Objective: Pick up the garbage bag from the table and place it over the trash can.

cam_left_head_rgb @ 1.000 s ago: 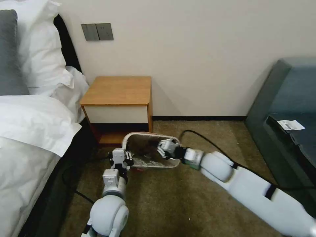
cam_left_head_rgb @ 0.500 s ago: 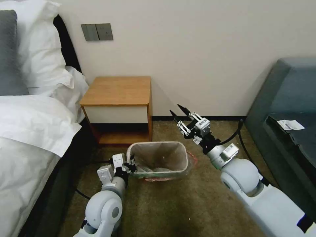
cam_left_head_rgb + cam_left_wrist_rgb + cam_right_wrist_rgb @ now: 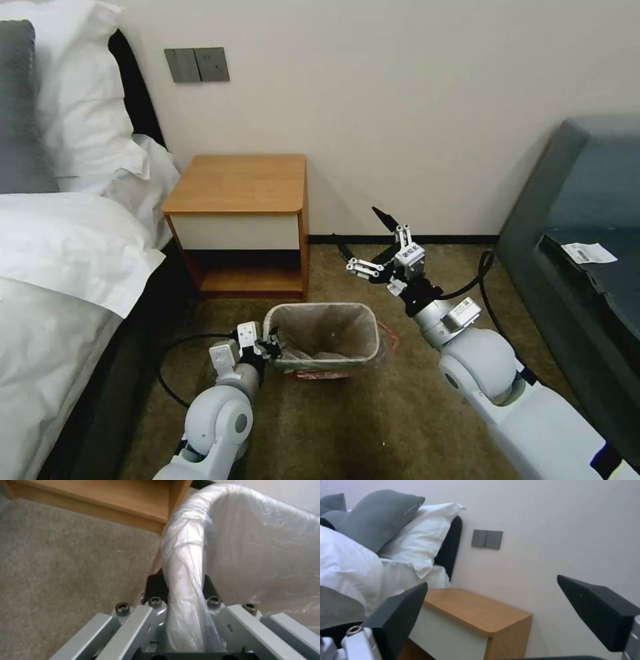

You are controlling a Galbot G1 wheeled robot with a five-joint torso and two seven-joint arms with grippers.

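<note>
The trash can (image 3: 365, 319) stands on the carpet in front of the table (image 3: 237, 183), lined with the translucent garbage bag (image 3: 320, 330). The bag's red band (image 3: 392, 333) hangs outside the can's right side. My left gripper (image 3: 270, 345) is at the can's left rim, shut on the bag-wrapped edge. In the left wrist view the wrapped rim (image 3: 183, 555) runs between the dark fingers (image 3: 155, 588) of the left gripper (image 3: 181, 586). My right gripper (image 3: 363, 233) is open in the air, above and behind the can's right corner, holding nothing. In its wrist view the right gripper (image 3: 500, 605) faces the table (image 3: 470, 610).
A bed with white sheets (image 3: 60, 267) and pillows borders the left. A dark sofa (image 3: 587, 220) stands on the right. A black cable (image 3: 170, 377) loops on the carpet by my left arm, another (image 3: 483, 280) trails behind my right wrist. Open carpet (image 3: 347, 427) lies in front of the can.
My right gripper came up out of the can, rose behind its right corner and spread wide open. The can settled upright, slightly nearer, with my left gripper still on its rim.
</note>
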